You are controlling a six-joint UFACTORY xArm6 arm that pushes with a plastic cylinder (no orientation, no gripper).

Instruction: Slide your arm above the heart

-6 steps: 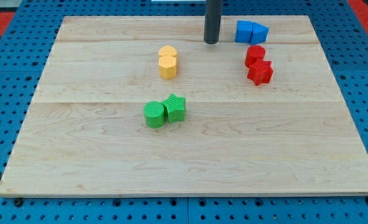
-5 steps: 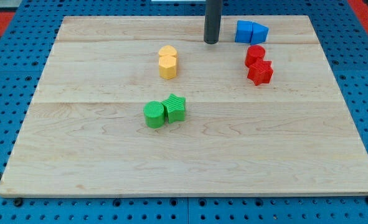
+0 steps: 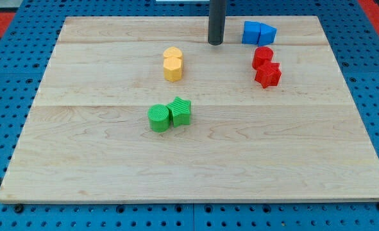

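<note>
My tip (image 3: pixel 215 43) rests on the wooden board (image 3: pixel 195 167) near the view's top, just left of the blue blocks. Two yellow blocks touch each other at the upper middle: one (image 3: pixel 172 54) looks like a heart, the other (image 3: pixel 173 70) sits directly below it. My tip is to the right of the yellow pair and slightly higher in the view, about a block's width or more away, touching nothing.
A blue cube (image 3: pixel 251 32) and a blue triangular block (image 3: pixel 267 34) sit together at the top right. Two red blocks (image 3: pixel 263 56), (image 3: pixel 268 74) lie below them. A green cylinder (image 3: pixel 158 119) and a green star (image 3: pixel 180 111) touch at the board's middle.
My tip has slid slightly towards the view's left, towards the yellow blocks. No block has moved.
</note>
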